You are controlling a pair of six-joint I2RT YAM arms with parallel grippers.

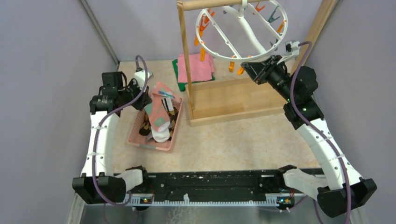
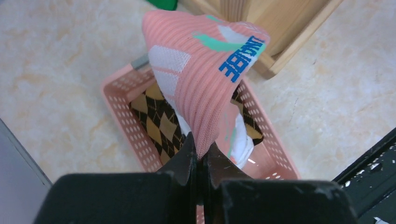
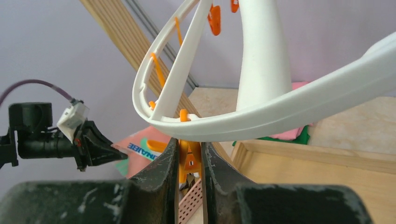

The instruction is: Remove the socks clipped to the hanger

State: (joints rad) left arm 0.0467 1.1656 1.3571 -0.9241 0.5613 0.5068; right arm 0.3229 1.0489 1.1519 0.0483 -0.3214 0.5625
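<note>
Pinching pink sock [image 2: 201, 79], squeezing orange clip [image 3: 189, 158]

One hanger [image 1: 250, 35], one basket [image 1: 152, 146], two cloths [image 1: 201, 67] (socks [image 1: 161, 133]: unclear).

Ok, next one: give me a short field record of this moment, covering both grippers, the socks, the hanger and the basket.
left gripper: shut on pink sock, held over the basket
right gripper: shut on orange clip under the hanger rim
basket contents: argyle socks, white sock
basket place: on the table
hanger: white ring on wooden rack, no socks seen clipped to it
behind rack: folded pink and green cloths
</note>
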